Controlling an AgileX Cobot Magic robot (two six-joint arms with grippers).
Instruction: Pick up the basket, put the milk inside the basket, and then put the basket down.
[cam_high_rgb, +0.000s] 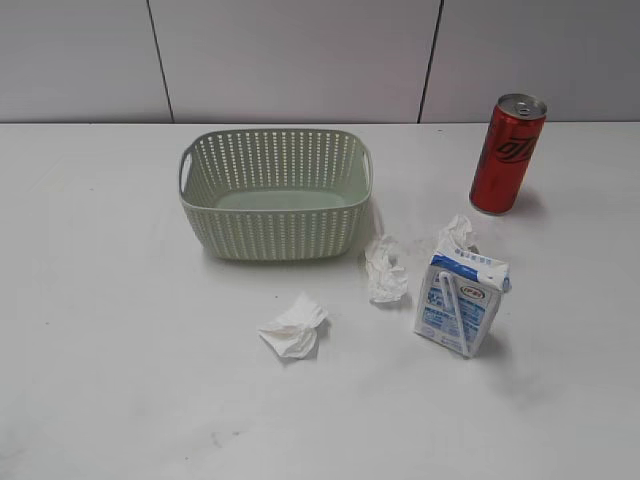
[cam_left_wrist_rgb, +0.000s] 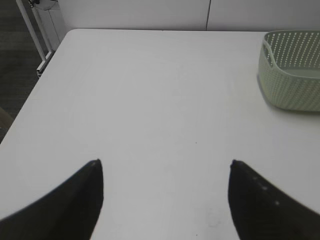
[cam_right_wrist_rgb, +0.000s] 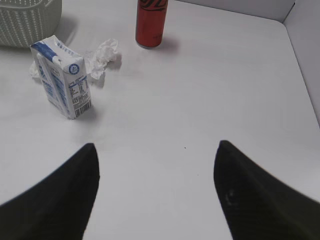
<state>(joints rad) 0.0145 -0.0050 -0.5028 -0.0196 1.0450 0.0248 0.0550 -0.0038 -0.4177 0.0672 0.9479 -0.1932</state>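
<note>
The pale sage-green basket (cam_high_rgb: 275, 192) stands empty on the white table, left of centre at the back. It also shows at the right edge of the left wrist view (cam_left_wrist_rgb: 292, 70) and at the top left corner of the right wrist view (cam_right_wrist_rgb: 27, 20). The white-and-blue milk carton (cam_high_rgb: 461, 303) stands upright to the basket's front right, and at the left of the right wrist view (cam_right_wrist_rgb: 61, 76). My left gripper (cam_left_wrist_rgb: 165, 162) is open and empty over bare table, left of the basket. My right gripper (cam_right_wrist_rgb: 156, 145) is open and empty, to the right of the milk. Neither gripper shows in the exterior view.
A red soda can (cam_high_rgb: 508, 154) stands at the back right, also in the right wrist view (cam_right_wrist_rgb: 151, 22). Crumpled white tissues (cam_high_rgb: 458, 233) lie by the basket (cam_high_rgb: 385, 270), in front of it (cam_high_rgb: 295, 328) and behind the milk. The table's left edge (cam_left_wrist_rgb: 30, 100) shows in the left wrist view.
</note>
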